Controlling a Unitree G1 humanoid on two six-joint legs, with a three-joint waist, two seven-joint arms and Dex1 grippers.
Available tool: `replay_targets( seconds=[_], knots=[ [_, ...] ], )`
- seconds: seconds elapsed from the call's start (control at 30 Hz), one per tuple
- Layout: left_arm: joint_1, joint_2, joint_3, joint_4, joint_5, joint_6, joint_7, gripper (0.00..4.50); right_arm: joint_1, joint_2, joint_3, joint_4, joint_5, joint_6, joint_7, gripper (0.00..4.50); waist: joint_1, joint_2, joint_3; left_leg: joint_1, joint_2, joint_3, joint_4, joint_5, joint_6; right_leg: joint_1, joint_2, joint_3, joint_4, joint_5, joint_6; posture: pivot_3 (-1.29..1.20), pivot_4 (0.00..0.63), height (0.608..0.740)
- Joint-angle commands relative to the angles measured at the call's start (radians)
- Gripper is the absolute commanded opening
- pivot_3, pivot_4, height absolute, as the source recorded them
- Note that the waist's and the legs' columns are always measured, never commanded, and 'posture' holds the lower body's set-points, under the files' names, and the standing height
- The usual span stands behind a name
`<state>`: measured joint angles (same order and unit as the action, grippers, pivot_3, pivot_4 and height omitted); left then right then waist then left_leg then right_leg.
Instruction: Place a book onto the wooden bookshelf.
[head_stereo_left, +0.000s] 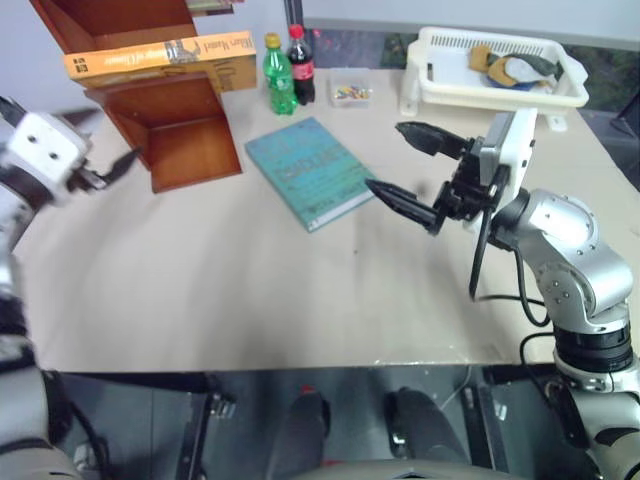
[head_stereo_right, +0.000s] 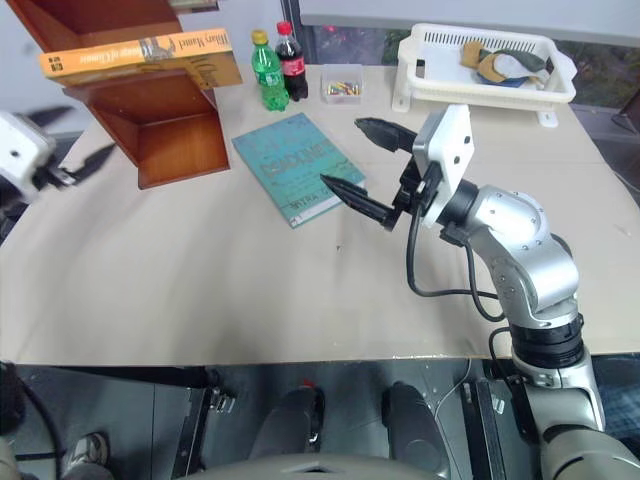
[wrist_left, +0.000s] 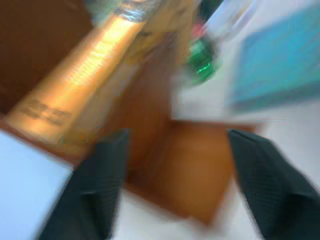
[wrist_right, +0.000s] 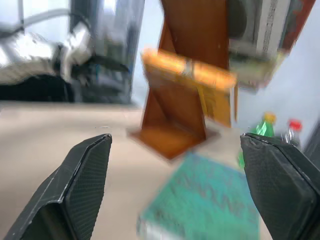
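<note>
Lay flat on the beige table (head_stereo_left: 200, 290): teal-blue book (head_stereo_left: 308, 171), cover up, set at an angle near the middle. Stood upright side by side toward the far edge: green bottle (head_stereo_left: 279, 76) with yellow cap, dark cola bottle (head_stereo_left: 300, 65) with red cap. Sat just beside them: small clear box (head_stereo_left: 348, 92) of coloured bits. Rested at the far right corner: white plastic basket (head_stereo_left: 440, 80), holding tan and dark items, unclear which.

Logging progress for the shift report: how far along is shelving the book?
Looks done: the orange-yellow book lies on a tier of the wooden bookshelf, clear of both tools. In hand: nothing; the right tool hangs open and empty above the table by the teal book; the left tool holds nothing. Left: only moving the arms away.
</note>
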<state>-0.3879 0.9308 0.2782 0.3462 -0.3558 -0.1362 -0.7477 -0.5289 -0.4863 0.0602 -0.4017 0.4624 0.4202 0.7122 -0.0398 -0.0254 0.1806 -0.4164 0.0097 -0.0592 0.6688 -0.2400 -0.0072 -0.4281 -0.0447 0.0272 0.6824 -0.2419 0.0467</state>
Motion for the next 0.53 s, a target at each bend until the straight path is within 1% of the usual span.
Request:
replay_targets(
  seconds=[0.03,0.07,0.1,0.13,0.17,0.2,0.27,0.3,0.33,0.43,0.47,0.5,0.53],
  knots=[
    [0.135,-0.064,0.112,-0.376,-0.216,0.282,0.116,1.59,0.030,-0.050,-0.003,0.001,-0.071,-0.018,-0.004,4.23,0.000,-0.001,0.000,0.000,0.000,-0.001,0.000,0.000,0.000,0.000,0.000,0.000,0.000,0.000,0.001,0.00,0.150,0.740],
    [0.176,-0.084,0.125,-0.446,-0.248,0.333,0.135,1.86,0.044,-0.066,-0.010,0.006,-0.073,-0.019,0.010,4.23,0.000,-0.001,0.000,0.000,-0.001,0.000,0.000,0.000,0.000,0.000,0.000,0.000,0.000,0.000,0.001,0.00,0.150,0.740],
    [0.235,-0.095,0.137,-0.515,-0.271,0.375,0.141,1.96,0.064,-0.091,-0.034,0.008,-0.061,-0.004,0.027,4.23,-0.001,-0.001,0.000,0.000,-0.002,0.000,0.000,0.000,0.000,0.000,0.001,0.000,0.000,0.001,0.001,0.00,0.150,0.740],
    [0.275,-0.102,0.148,-0.564,-0.287,0.410,0.148,2.56,0.078,-0.108,-0.049,0.011,-0.053,0.005,0.037,4.50,-0.001,-0.001,0.000,0.003,-0.002,0.000,0.000,0.000,0.000,0.001,0.001,0.000,0.001,0.001,0.001,0.00,0.150,0.740],
    [0.333,-0.109,0.173,-0.619,-0.308,0.448,0.155,2.68,0.106,-0.142,-0.075,0.010,-0.043,0.013,0.058,4.50,0.000,0.000,0.000,0.003,-0.002,0.000,0.000,0.000,0.000,0.002,0.002,0.000,0.000,0.001,0.001,0.00,0.150,0.740],
    [0.390,-0.114,0.203,-0.668,-0.323,0.474,0.154,3.12,0.139,-0.177,-0.101,0.008,-0.037,0.019,0.079,4.50,-0.001,0.000,0.000,0.004,-0.002,0.000,0.000,0.000,0.000,0.002,0.002,0.000,0.000,0.000,0.000,0.00,0.150,0.740],
    [0.498,-0.120,0.270,-0.746,-0.339,0.513,0.146,3.69,0.202,-0.236,-0.150,-0.002,-0.030,0.028,0.109,4.50,0.001,0.001,0.000,0.004,-0.002,0.000,0.000,0.000,0.000,0.003,0.002,0.000,0.000,0.000,0.001,0.00,0.150,0.740],
    [0.536,-0.121,0.293,-0.772,-0.336,0.522,0.141,4.23,0.224,-0.254,-0.163,-0.007,-0.028,0.027,0.117,4.50,0.002,0.001,0.000,0.008,-0.001,0.000,-0.001,0.000,0.000,0.008,0.002,0.000,-0.004,0.000,0.000,0.00,0.150,0.740],
    [0.594,-0.122,0.334,-0.798,-0.334,0.536,0.129,4.40,0.255,-0.279,-0.187,-0.017,-0.021,0.034,0.128,4.50,0.003,0.001,0.000,0.009,-0.001,0.000,-0.001,0.000,0.000,0.009,0.002,0.000,-0.004,0.000,0.000,0.00,0.150,0.740],
    [0.778,-0.142,0.465,-0.865,-0.344,0.565,0.058,4.40,0.347,-0.348,-0.265,-0.039,-0.014,0.044,0.164,4.50,0.003,0.002,0.000,0.014,-0.001,0.001,-0.002,0.000,0.000,0.015,0.004,0.000,-0.006,0.000,0.000,0.00,0.150,0.740],
    [0.819,-0.152,0.491,-0.876,-0.345,0.564,0.039,4.40,0.368,-0.365,-0.284,-0.042,-0.011,0.045,0.172,4.50,0.004,0.002,0.000,0.021,0.000,0.002,-0.003,-0.001,0.001,0.020,0.004,0.001,-0.006,-0.001,0.000,0.00,0.150,0.740],
    [0.848,-0.159,0.502,-0.881,-0.350,0.568,0.024,4.40,0.382,-0.377,-0.295,-0.041,-0.014,0.043,0.179,4.50,0.005,0.003,-0.001,0.022,-0.001,0.002,-0.003,-0.001,0.001,0.021,0.004,0.001,-0.006,-0.003,-0.003,0.00,0.150,0.740],
    [0.862,-0.165,0.505,-0.887,-0.356,0.567,0.015,4.40,0.388,-0.384,-0.300,-0.042,-0.011,0.043,0.181,4.50,0.005,0.003,-0.001,0.022,0.001,0.003,-0.003,-0.001,0.001,0.021,0.006,0.002,-0.008,-0.004,-0.002,0.00,0.150,0.740]
  ],
)
